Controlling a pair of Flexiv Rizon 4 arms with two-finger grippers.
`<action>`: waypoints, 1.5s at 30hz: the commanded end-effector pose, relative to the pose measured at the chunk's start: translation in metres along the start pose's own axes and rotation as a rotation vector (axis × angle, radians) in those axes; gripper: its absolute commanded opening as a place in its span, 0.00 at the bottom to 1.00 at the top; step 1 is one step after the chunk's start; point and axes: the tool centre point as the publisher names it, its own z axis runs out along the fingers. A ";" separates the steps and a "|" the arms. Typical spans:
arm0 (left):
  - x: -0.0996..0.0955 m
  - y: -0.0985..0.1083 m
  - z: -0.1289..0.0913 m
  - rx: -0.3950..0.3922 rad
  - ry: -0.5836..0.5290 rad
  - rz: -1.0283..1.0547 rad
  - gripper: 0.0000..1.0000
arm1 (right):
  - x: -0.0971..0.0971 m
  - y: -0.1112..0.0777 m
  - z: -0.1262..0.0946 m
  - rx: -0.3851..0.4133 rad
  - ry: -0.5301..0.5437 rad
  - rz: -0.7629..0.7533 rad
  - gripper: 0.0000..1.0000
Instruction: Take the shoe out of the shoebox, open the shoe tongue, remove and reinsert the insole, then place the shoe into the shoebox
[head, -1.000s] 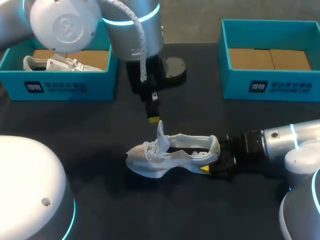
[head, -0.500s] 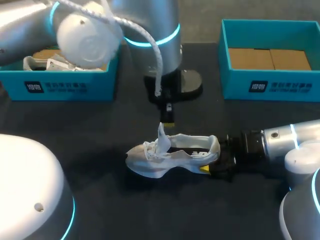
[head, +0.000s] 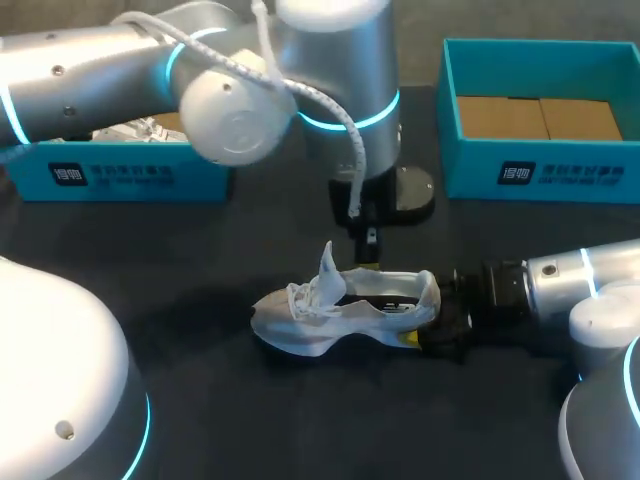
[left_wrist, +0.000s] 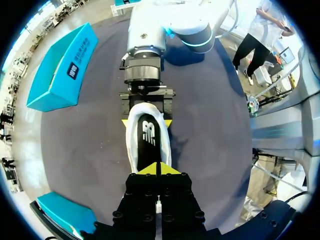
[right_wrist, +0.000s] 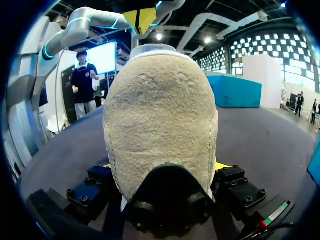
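Progress check for you: shoe (head: 340, 305) is out and lying on the table (head: 230, 400), well clear of both shoeboxes (head: 540, 175). The tongue (head: 325, 268) is pulled up and the insole (left_wrist: 149, 140) looks like it's not out yet. Your right gripper (head: 428, 312) is clamped on the heel. Left gripper (left_wrist: 160, 169) has its tips pinched together on nothing. Over the last second it's slid from above the tongue to over the shoe's opening. Pulling, refitting and boxing are left.
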 end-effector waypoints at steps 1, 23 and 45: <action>-0.005 -0.006 0.023 -0.005 0.024 0.003 0.00 | 0.001 0.000 0.002 0.004 -0.001 0.001 0.00; 0.002 0.018 0.079 -0.021 0.073 -0.050 0.00 | 0.001 0.000 0.002 0.004 -0.001 0.001 0.00; 0.002 0.024 0.087 -0.056 0.128 -0.076 0.00 | 0.001 0.000 0.002 0.004 -0.001 0.001 0.00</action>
